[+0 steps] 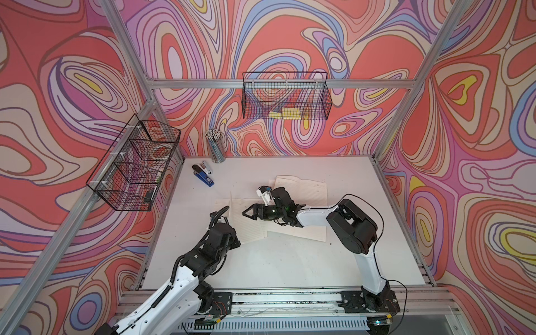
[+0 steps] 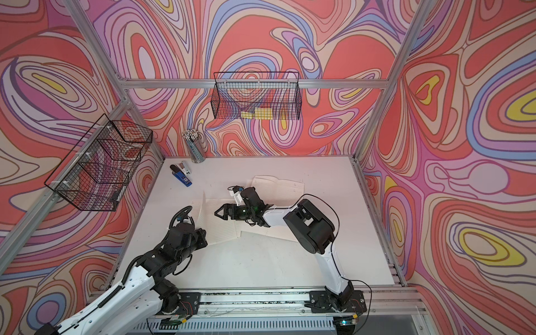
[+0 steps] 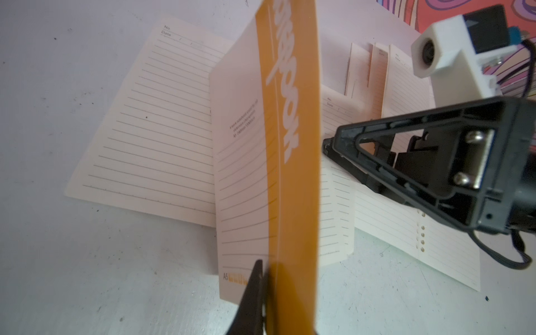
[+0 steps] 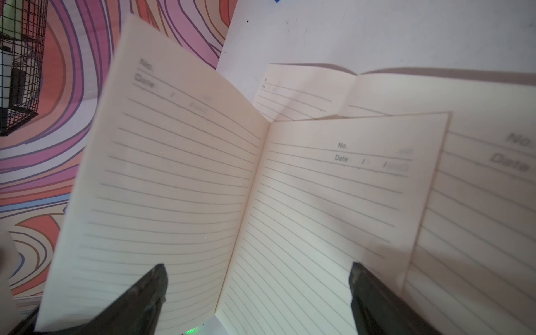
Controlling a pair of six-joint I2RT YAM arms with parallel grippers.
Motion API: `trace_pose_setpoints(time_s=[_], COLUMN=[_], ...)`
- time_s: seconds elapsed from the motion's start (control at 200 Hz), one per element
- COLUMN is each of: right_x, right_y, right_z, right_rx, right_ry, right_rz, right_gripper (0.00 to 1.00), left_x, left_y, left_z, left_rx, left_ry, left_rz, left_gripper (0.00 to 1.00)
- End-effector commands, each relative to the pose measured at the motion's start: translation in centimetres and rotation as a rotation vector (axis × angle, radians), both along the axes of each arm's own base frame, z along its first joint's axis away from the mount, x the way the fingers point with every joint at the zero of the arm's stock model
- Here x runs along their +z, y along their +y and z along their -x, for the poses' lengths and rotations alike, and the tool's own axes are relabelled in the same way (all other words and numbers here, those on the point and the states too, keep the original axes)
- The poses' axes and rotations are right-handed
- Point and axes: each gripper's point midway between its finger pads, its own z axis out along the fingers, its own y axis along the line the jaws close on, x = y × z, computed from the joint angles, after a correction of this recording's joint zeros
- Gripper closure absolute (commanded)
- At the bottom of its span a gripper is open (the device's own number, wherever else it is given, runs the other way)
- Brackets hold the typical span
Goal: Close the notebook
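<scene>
The notebook (image 3: 290, 188) (cream lined pages) lies half-open, its orange cover standing upright.

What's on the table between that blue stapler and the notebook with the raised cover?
Nothing: only bare white table separates the blue stapler from the notebook, in both top views.

White table (image 1: 261, 261) is carrying a pencil cup (image 1: 215, 148) far left, w/ a blue stapler (image 1: 203, 174) lying just nearer. Three open notebooks are lying mid-table: far notebook (image 1: 301, 185), centre notebook (image 1: 252, 223), right notebook (image 1: 301, 233), the last two touching.
</scene>
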Motion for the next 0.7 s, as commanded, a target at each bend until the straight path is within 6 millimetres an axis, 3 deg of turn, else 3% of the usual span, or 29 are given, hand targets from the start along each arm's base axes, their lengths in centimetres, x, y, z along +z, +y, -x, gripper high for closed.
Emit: trace_pose_setpoints(time_s=[0.0,0.29,0.566,0.691], right_x=[-1.8,-2.8,-3.2,-2.4], right_y=[-0.1,-0.2,-0.5,-0.5], right_z=[0.3,0.3,0.4,0.3], right_rx=[-0.001,-0.006,-0.015,-0.019], right_ry=[0.020,0.033,0.041,0.028], right_rz=[0.019,0.028,0.034,0.033], right_gripper=[0.02,0.02,0.02,0.02], left_x=[0.5,2.4,2.3,2.2], left_y=[-1.4,-6.2,-8.1,-8.3], left_z=[-0.7,-0.6,-0.3,-0.3], left_rx=[-0.066,-0.317,-0.462,-0.492], left_ry=[-0.040,-0.171,-0.187,-0.212], left_rz=[0.037,0.177,0.162,0.148], left_gripper=[0.72,0.60,0.57,0.57])
